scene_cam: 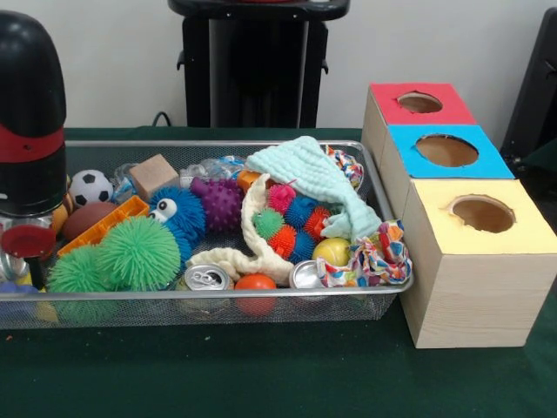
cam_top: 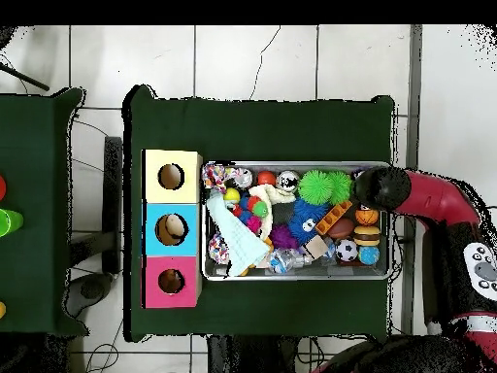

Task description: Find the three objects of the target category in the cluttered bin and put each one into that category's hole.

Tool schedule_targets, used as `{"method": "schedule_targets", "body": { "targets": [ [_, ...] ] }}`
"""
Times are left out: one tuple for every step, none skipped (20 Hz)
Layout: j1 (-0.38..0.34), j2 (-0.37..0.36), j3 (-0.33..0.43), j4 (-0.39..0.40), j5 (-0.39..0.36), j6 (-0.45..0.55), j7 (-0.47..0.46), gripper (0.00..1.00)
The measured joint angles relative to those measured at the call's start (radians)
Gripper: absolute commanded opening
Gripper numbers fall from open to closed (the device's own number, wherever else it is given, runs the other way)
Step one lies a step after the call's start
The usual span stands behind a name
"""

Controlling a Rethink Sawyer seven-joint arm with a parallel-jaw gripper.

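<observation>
I find the bin on the green counter, its short side running just beside the row of three wooden boxes: red-topped, blue-topped and yellow-topped, each with a round hole. The bin is shallow silver wire mesh with a thick metal rim, and it is packed nearly rim to rim. Open counter lies only outside the bin, along its near and far rims in the front view.

The arm reaches over the bin's end farthest from the boxes; in the front view its black and red body stands at that end. I cannot tell how the jaws stand in either view.

The front view shows a pale green cloth draped toward the box end, green spiky balls, a small soccer ball, two can tops and a wooden cube. The overhead view alone shows a second green counter beyond the boxes, and tiled floor around.
</observation>
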Motion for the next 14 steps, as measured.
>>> {"method": "schedule_targets", "body": {
  "targets": [
    [0.014,-0.008,-0.004,0.000,0.000,0.019,0.000,1.00],
    [0.030,-0.016,-0.008,0.000,0.002,0.040,0.000,1.00],
    [0.041,-0.023,-0.010,-0.001,0.003,0.056,0.000,1.00],
    [0.050,-0.028,-0.012,-0.001,0.004,0.069,0.000,1.00],
    [0.059,-0.033,-0.014,-0.001,0.006,0.083,0.000,1.00],
    [0.081,-0.045,-0.017,-0.002,0.010,0.118,0.000,1.00],
    [0.111,-0.063,-0.019,-0.005,0.020,0.167,0.000,1.00],
    [0.122,-0.069,-0.019,-0.006,0.023,0.186,0.000,1.00],
    [0.129,-0.074,-0.019,-0.007,0.026,0.199,0.000,1.00],
    [0.137,-0.078,-0.019,-0.008,0.029,0.212,0.000,1.00],
    [0.146,-0.084,-0.019,-0.009,0.033,0.228,0.000,1.00],
    [0.160,-0.094,-0.019,-0.012,0.039,0.251,0.000,1.00],
    [0.166,-0.098,-0.019,-0.014,0.044,0.262,0.000,1.00],
    [0.173,-0.103,-0.019,-0.017,0.048,0.274,0.000,1.00]
  ]
}}
